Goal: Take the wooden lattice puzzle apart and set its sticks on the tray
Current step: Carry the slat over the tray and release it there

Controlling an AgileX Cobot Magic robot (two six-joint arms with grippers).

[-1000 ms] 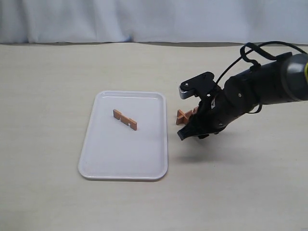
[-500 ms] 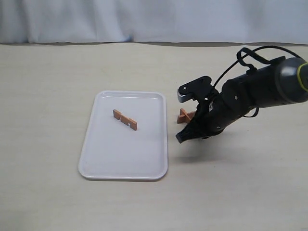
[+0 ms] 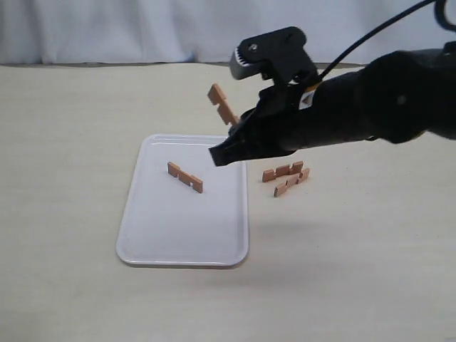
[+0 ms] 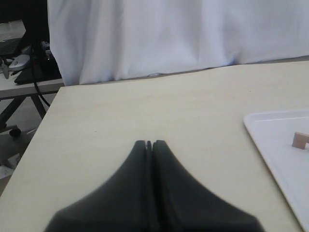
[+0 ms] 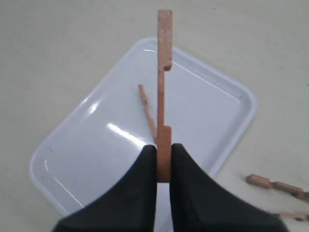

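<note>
My right gripper (image 3: pixel 226 149) (image 5: pixel 164 147) is shut on one notched reddish-brown stick (image 3: pixel 222 105) (image 5: pixel 164 87) and holds it in the air above the white tray (image 3: pixel 153 242) (image 5: pixel 212 96). Another stick (image 3: pixel 185 177) (image 5: pixel 147 108) stands on its long edge on the tray. Two more loose sticks (image 3: pixel 286 177) (image 5: pixel 275 186) lie side by side on the table just right of the tray. No assembled lattice is left in view. My left gripper (image 4: pixel 149 143) is shut with nothing in it, over bare table left of the tray (image 4: pixel 275 145), and does not show in the exterior view.
A white curtain (image 3: pixel 142 28) hangs behind the beige table. In the left wrist view the table's edge (image 4: pixel 38 140) shows, with a desk and cables beyond it.
My right gripper has risen from the puzzle beside the tray and swung left over the tray with one stick in it. The remaining two sticks now lie apart on the table.
</note>
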